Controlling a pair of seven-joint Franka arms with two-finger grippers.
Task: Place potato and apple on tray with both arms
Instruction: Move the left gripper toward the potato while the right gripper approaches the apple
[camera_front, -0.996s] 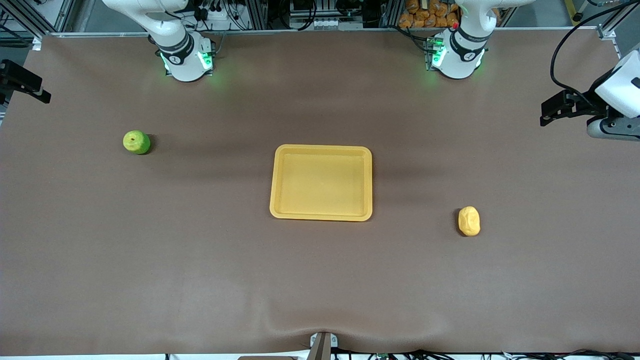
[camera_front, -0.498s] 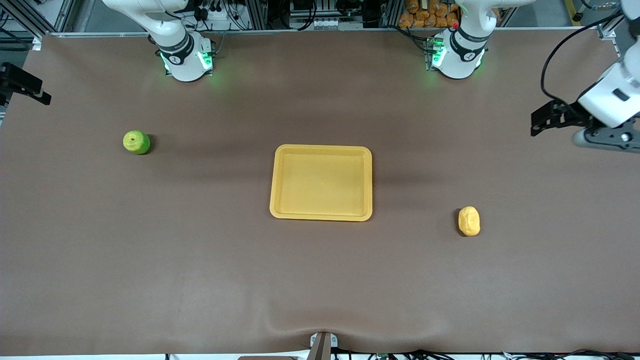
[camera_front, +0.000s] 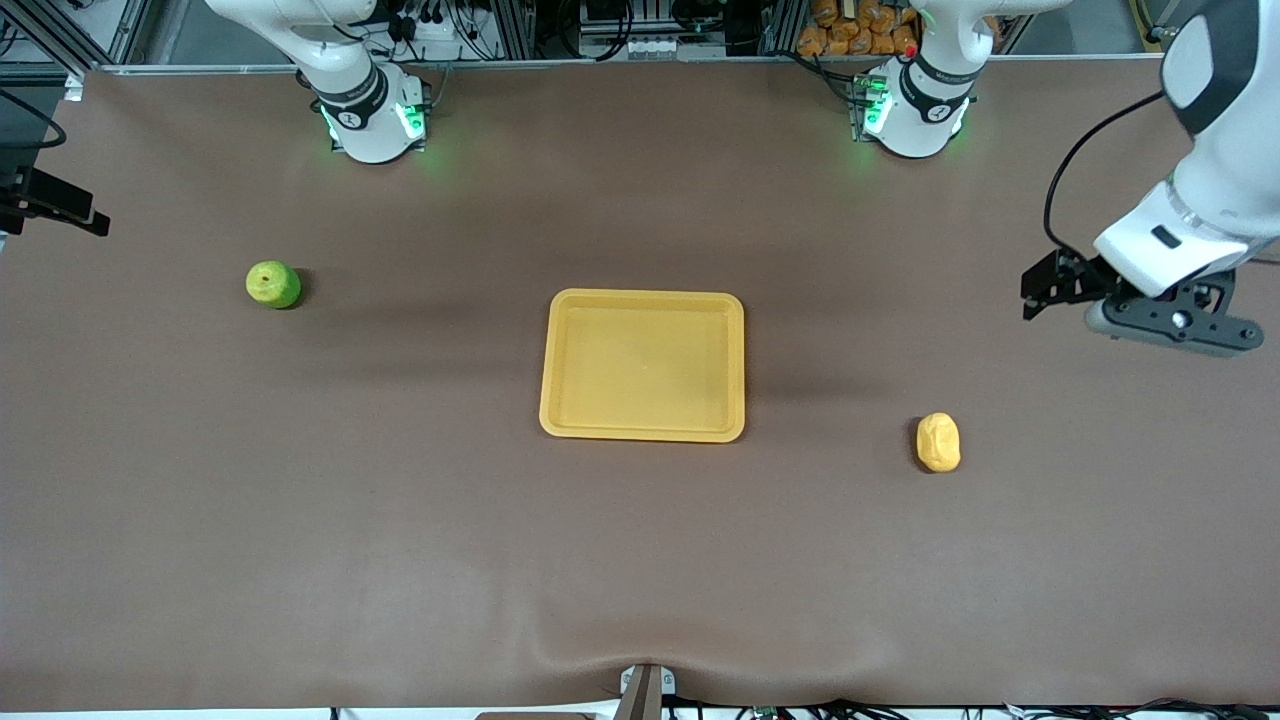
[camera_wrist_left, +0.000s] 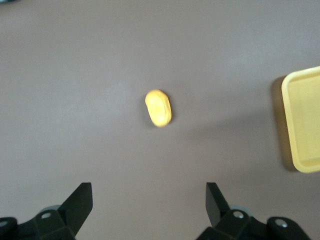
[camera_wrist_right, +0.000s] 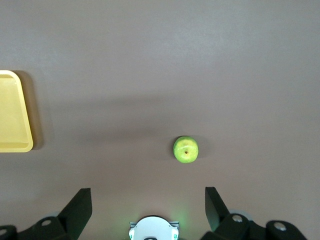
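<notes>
The left gripper is held in the air over bare table toward the left arm's end; its fingers are seen spread wide apart in the left wrist view, and nothing is held or touched by them. The right gripper is found at the table's edge at the right arm's end, also raised; in the right wrist view its fingers are likewise spread wide with nothing between them.

The potato is laid on the table toward the left arm's end, well apart from the tray and slightly nearer to the front camera than the tray's middle. The apple is set toward the right arm's end, stem dimple upward, well apart from the tray and farther from the front camera than the potato. The tray is placed flat at the middle of the table and nothing is carried in it.

The table is covered by a brown cloth, slightly rippled at the edge nearest the front camera. Aluminium framing and cables are seen past the arm bases.
</notes>
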